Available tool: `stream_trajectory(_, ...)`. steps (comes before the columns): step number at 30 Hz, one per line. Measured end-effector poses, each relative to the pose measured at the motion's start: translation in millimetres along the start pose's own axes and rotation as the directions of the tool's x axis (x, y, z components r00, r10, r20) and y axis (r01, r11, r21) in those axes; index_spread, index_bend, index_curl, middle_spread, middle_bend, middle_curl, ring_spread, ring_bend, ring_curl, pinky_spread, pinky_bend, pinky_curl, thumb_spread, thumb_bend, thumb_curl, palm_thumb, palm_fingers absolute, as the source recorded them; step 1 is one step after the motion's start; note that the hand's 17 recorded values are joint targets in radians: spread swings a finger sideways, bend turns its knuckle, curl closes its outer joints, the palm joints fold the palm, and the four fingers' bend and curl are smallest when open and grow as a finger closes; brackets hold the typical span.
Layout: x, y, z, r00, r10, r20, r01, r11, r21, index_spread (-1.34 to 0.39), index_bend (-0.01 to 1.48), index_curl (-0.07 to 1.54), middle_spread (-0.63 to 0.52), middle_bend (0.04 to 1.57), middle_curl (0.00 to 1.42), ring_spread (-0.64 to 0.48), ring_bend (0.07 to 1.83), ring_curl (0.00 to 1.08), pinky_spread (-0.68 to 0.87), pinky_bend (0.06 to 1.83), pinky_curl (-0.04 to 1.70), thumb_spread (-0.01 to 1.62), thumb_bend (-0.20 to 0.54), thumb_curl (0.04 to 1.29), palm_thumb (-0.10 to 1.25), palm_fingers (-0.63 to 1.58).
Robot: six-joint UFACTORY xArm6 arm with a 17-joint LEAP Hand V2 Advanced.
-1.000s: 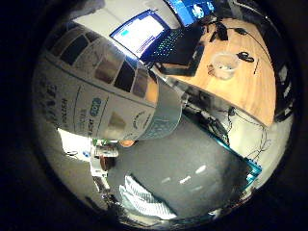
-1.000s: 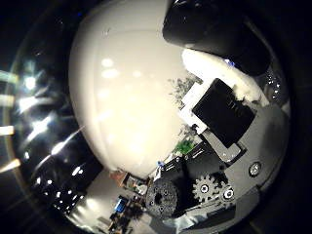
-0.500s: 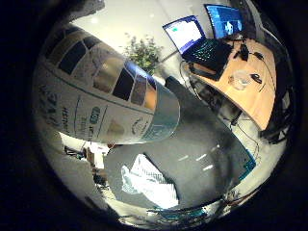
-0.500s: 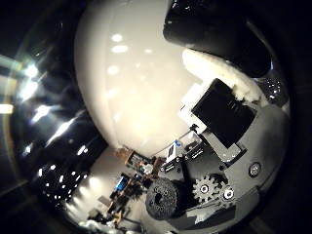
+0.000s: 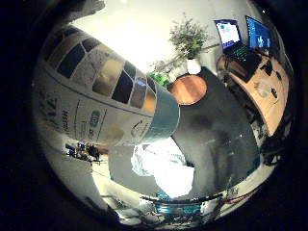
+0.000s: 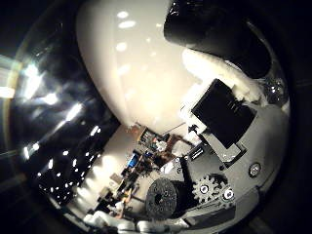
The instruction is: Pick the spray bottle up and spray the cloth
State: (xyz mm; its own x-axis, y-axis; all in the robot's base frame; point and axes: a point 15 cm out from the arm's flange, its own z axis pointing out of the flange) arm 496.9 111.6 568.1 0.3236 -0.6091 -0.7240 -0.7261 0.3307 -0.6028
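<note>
Fingers (image 6: 224, 122) of the hand (image 6: 214, 161) curl around the spray bottle (image 5: 101, 101), lifted above the white cloth (image 5: 166, 168) on the dark tabletop (image 5: 216, 134); next, I judge, aiming and squeezing the trigger.

A dark grey table top (image 5: 226, 144) fills the middle of the room, set against a pale wall (image 5: 139, 29). On it lies a small round wooden board (image 5: 188, 89), with a potted plant (image 5: 188, 41) in a white pot just behind and more greenery (image 5: 156, 77) near it. Along one side runs a light wooden desk (image 5: 269, 96) carrying an open laptop (image 5: 233, 41) and a lit monitor (image 5: 259, 32), both screens glowing blue. Overhead, ceiling lights (image 6: 58, 105) show as bright spots against dark. Far off, cluttered shelves and equipment (image 6: 153, 146) line a lit area.
</note>
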Motion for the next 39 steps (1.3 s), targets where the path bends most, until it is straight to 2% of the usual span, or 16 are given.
stream_trajectory(6, 12, 93, 46, 0.997, 0.078, 0.018, -0.074, 0.982, -0.171, -0.63, 0.22, 0.67, -0.42, 0.59, 0.58, -0.46, 0.98, 0.33, -0.27, 0.88, -0.01, 0.96, -0.013, 0.43, 1.18, 1.09)
stream_trajectory(17, 44, 183, 72, 0.994, 0.096, -0.044, -0.105, 0.936, -0.335, -0.62, 0.22, 0.68, -0.42, 0.59, 0.58, -0.46, 0.98, 0.33, -0.27, 0.88, -0.01, 0.96, -0.013, 0.44, 1.18, 1.08)
stream_trajectory(22, 56, 199, 73, 0.991, 0.106, -0.085, -0.130, 0.921, -0.368, -0.62, 0.22, 0.68, -0.40, 0.59, 0.58, -0.46, 0.98, 0.33, -0.26, 0.88, -0.01, 0.96, -0.011, 0.44, 1.19, 1.09)
stream_trajectory(29, 92, 223, 65, 0.963, 0.093, -0.254, -0.200, 0.878, -0.435, -0.61, 0.23, 0.68, -0.39, 0.59, 0.58, -0.46, 0.98, 0.33, -0.24, 0.88, -0.01, 0.95, -0.014, 0.45, 1.19, 1.09)
stream_trajectory(32, 95, 225, 59, 0.955, 0.105, -0.279, -0.227, 0.863, -0.452, -0.61, 0.23, 0.68, -0.39, 0.60, 0.57, -0.45, 0.98, 0.33, -0.24, 0.88, -0.01, 0.95, -0.014, 0.45, 1.18, 1.09)
stream_trajectory(39, 77, 196, 50, 0.962, 0.090, -0.259, -0.196, 0.888, -0.416, -0.61, 0.23, 0.68, -0.39, 0.61, 0.57, -0.45, 0.98, 0.33, -0.24, 0.88, -0.01, 0.94, -0.014, 0.46, 1.18, 1.09)
